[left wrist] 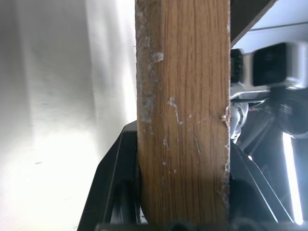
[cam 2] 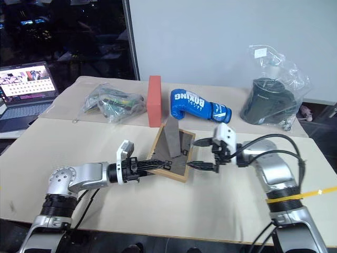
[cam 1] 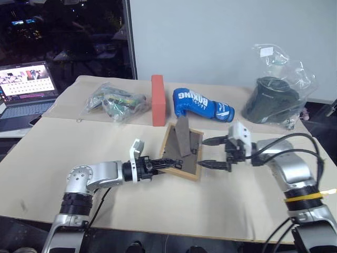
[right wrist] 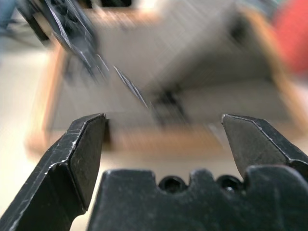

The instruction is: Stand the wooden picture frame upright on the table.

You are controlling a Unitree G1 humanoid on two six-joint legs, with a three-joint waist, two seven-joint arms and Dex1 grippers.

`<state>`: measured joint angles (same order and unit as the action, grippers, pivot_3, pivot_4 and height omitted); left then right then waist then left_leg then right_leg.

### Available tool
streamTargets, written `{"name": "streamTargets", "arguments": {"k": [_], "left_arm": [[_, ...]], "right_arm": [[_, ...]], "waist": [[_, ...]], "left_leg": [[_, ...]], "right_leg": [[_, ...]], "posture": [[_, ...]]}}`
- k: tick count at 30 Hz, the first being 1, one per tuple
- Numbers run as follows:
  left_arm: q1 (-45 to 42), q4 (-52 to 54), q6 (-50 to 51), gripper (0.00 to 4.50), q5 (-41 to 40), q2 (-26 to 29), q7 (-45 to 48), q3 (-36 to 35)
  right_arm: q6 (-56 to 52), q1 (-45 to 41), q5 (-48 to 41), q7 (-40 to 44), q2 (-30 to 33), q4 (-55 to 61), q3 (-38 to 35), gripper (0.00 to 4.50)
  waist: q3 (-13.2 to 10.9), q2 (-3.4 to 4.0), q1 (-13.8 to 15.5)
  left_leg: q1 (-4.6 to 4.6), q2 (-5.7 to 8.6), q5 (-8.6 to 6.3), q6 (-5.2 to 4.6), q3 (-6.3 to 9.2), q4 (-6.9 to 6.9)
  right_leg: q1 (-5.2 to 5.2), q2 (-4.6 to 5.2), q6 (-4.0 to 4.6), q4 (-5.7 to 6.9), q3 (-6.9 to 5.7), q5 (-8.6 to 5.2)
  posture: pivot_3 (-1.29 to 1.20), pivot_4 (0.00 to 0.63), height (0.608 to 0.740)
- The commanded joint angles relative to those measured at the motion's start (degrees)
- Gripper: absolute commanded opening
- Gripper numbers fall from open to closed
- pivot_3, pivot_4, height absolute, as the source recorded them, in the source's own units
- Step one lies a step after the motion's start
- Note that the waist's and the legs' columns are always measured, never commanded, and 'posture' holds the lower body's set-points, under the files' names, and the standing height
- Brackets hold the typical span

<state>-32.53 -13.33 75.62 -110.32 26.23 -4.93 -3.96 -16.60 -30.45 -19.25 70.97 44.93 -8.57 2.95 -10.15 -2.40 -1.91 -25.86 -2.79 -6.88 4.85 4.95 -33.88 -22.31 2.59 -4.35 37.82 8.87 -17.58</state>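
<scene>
left claw [cam 1: 167, 164]: clenched on near-left edge of the wooden picture frame [cam 1: 183, 151]; light-wood rail sits between its black fingers [left wrist: 118, 192] in left wrist view
right claw [cam 1: 213, 153]: released, jaws wide apart, nothing between them; just beside frame's right edge, not touching it as far as I can tell
right claw fingers [right wrist: 79, 154]: both tips spread, blurred frame back beyond them
wooden picture frame: mid-bench, back side up, dark grey-brown panel showing, near-left edge lifted in the left claw, far side low toward bench; whether it rests on the bench, can't tell
fold-out stand [cam 1: 182, 136]: sticking up from frame back
bench [cam 1: 158, 211]: pale beige top, two sections, seam crossing behind the frame
red-orange block [cam 1: 157, 100]: upright on end, behind frame, far section
blue boxing glove [cam 1: 202, 104]: lying on side, right of block, near it
clear bag, left [cam 1: 115, 102]: crumpled, greenish items inside, left of block
clear bag, right [cam 1: 276, 92]: dark round container inside, far right of bench
laptop [cam 1: 26, 92]: open, screen lit, off bench's left edge
</scene>
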Motion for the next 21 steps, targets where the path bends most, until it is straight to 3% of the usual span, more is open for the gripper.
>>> {"name": "streamTargets", "arguments": {"k": [1, 3, 7, 11, 16, 21], "left_arm": [[-2.7, 1.0, 0.6, 1.18, -2.7, 0.3, 3.3, -2.1], [-3.0, 0.6, 1.0, 1.18, -2.7, 0.3, 3.8, -1.7], [-3.9, -0.3, 1.5, 1.18, -2.7, -0.1, 4.2, -0.9], [-5.1, -1.3, 0.9, 1.18, -2.7, -0.5, 2.2, 0.0], [-5.0, 0.4, 0.9, 1.18, -2.7, -1.7, 1.7, 0.0], [-4.1, 1.3, 0.4, 1.18, -2.7, -3.1, 0.1, 0.4]], "right_arm": [[3.4, 3.8, -0.9, 0.9, 2.9, 0.4, -5.4, 4.47], [9.2, 5.5, 1.0, -1.6, 1.8, 0.3, -6.2, 4.47], [37.8, 4.1, 15.1, -17.5, -2.9, -7.3, -6.3, 4.47], [61.9, 2.3, 40.9, -42.4, -0.5, -11.8, -4.4, 4.47], [68.2, -0.2, 54.1, -60.0, -2.1, -10.5, -3.3, 4.47], [69.0, -2.3, 62.5, -68.1, -3.3, -9.6, 0.6, 4.47]], "waist": [[0.0, 0.05, 0.1], [0.0, 0.09, -0.5], [0.0, 0.1, -1.5], [-0.1, 0.21, -1.3], [-0.1, 0.21, -0.9], [-0.1, 0.21, -0.6]], "left_leg": [[-0.01, 0.01, 0.0, 0.0, 0.0, 0.0], [0.03, 0.01, 0.0, 0.0, 0.0, 0.01], [0.25, -0.01, 0.04, 0.04, -0.01, 0.0], [0.23, 0.03, 0.17, 0.05, -0.01, 0.0], [0.25, 0.04, 0.18, 0.06, 0.01, 0.09], [0.25, 0.04, 0.2, 0.08, 0.02, 0.06]], "right_leg": [[-0.01, 0.02, 0.0, -0.02, 0.01, 0.0], [-0.01, 0.01, 0.01, 0.03, 0.01, 0.0], [0.07, -0.01, -0.28, 0.15, 0.02, -0.16], [0.05, 0.01, -0.32, 0.17, 0.04, -0.15], [0.06, 0.01, 0.02, 0.18, 0.04, 0.04], [0.11, 0.02, 0.05, 0.18, 0.04, 0.06]], "posture": [[0.0, 0.15, 0.74], [0.0, 0.15, 0.74], [0.0, 0.15, 0.74], [0.0, 0.15, 0.74], [0.0, 0.15, 0.74], [0.0, 0.15, 0.74]]}}
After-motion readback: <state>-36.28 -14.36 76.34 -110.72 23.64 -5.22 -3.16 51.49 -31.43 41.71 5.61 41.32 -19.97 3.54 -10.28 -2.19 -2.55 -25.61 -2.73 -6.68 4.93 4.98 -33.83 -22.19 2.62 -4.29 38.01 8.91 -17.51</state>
